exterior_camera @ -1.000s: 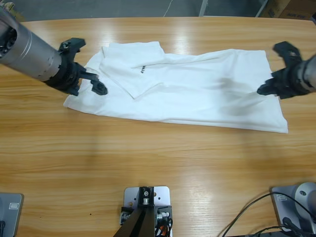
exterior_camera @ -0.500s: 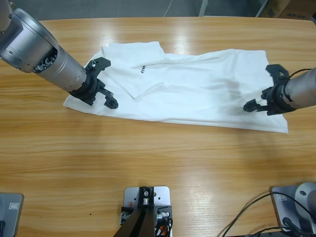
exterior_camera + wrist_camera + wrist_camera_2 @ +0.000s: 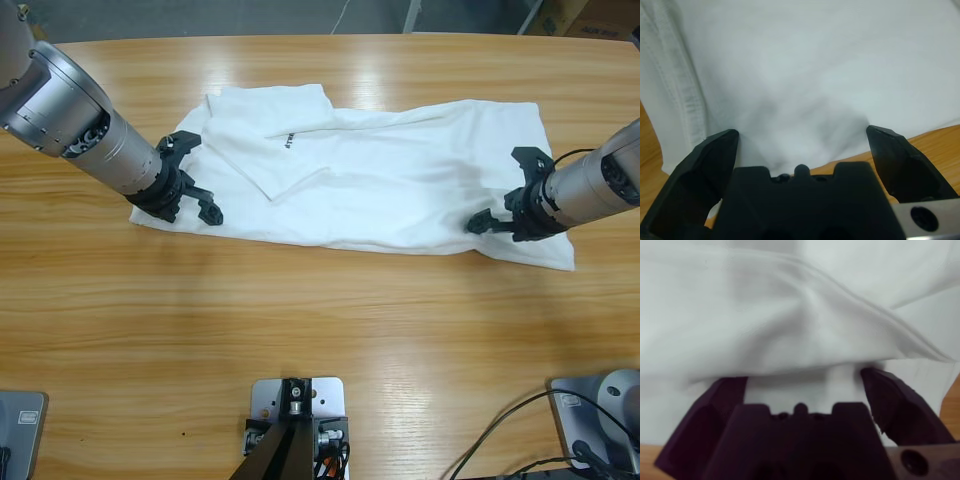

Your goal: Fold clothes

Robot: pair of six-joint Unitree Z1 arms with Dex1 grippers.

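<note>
Spread across the far half of the long wooden table: a plain white short-sleeved cotton T-shirt, lying lengthwise, wrinkled, with one end toward the table's left edge and the other toward its right edge. Partly folded at the left end, a flap turned over on itself, tiny dark printed text showing on that flap.

At the shirt's left near corner: the left gripper, two black jaws on a silver-grey arm entering from the upper left corner, jaws spread wide and down at the fabric's edge. Seen along that gripper from the wrist: white cloth filling the gap between the spread jaws, a stitched hem running down one side, bare wood just beyond the cloth's edge.

At the shirt's right near part: the right gripper, reaching in from the right edge, jaws apart and low on the cloth, just in from the near hem. From its wrist, the gripper with jaws wide, a raised ridge of white fabric bunched across just ahead of them, cloth lying between the jaws. Whether either jaw pinches cloth: not clear.
</note>
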